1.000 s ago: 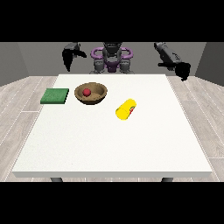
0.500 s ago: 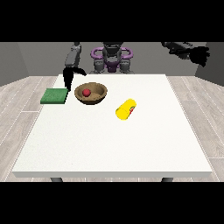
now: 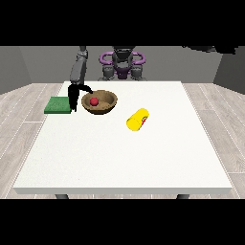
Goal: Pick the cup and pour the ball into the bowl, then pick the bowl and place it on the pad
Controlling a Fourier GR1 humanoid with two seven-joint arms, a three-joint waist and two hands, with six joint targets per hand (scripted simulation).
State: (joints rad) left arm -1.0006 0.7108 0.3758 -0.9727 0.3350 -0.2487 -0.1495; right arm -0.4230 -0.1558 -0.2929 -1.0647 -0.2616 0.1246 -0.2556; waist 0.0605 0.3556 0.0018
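**Hand at the bowl's rim, cup lying on its side**

Hanging from a grey forearm, the hand at the view's left (image 3: 74, 97) points down beside the brown bowl (image 3: 99, 102), on the side of the bowl that faces the green pad (image 3: 58, 105). One dark finger or thumb arches over towards the bowl's rim; whether it touches the rim, and how far the rest of the hand is spread, I cannot tell. Nothing is clearly held.

Inside the bowl sits the red ball (image 3: 94, 101). The pad lies flat just beyond the hand from the bowl, close to the white table's (image 3: 119, 158) edge on that side. The yellow cup (image 3: 137, 119) lies tipped over on the table on the bowl's other side, a little nearer the camera, apart from the bowl.

From the bowl towards the camera the tabletop runs bare to its near edge; past the cup it is likewise bare to the far side edge.

High at the view's right a dark shape (image 3: 225, 48) shows at the scene's top, probably the other hand; its fingers cannot be made out.
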